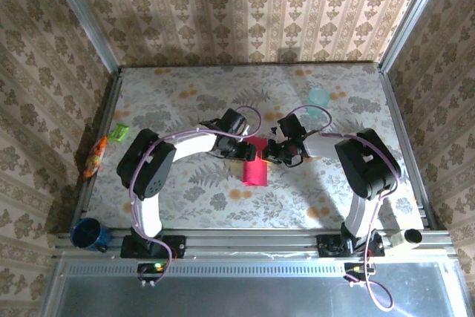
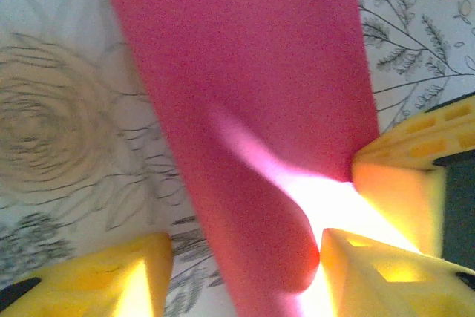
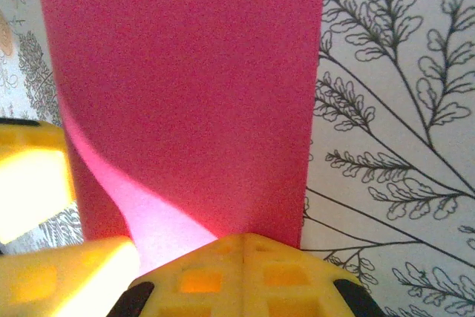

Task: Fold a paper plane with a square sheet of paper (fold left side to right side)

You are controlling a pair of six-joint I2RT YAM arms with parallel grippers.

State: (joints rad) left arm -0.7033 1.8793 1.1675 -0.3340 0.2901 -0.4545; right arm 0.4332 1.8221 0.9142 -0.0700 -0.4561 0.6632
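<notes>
The square sheet of paper (image 1: 254, 170) is magenta-red and lies as a narrow doubled strip on the table's middle. A paper plane is out of view. My left gripper (image 2: 245, 257) is open over the strip (image 2: 245, 109). A rounded shadow falls on the paper between its yellow fingers (image 2: 96, 280) and touches the right-hand one. My right gripper (image 3: 245, 241) is shut, its joined tips pressing on the flat strip (image 3: 185, 79). In the top view the left gripper (image 1: 247, 152) and right gripper (image 1: 272, 155) meet across the strip's far end.
A pale teal cup (image 1: 319, 97) stands at the back right. A green packet (image 1: 120, 134) and an orange packet (image 1: 94, 157) lie by the left edge. A blue mug (image 1: 87, 234) sits at the near left corner. Patterned walls close in the table.
</notes>
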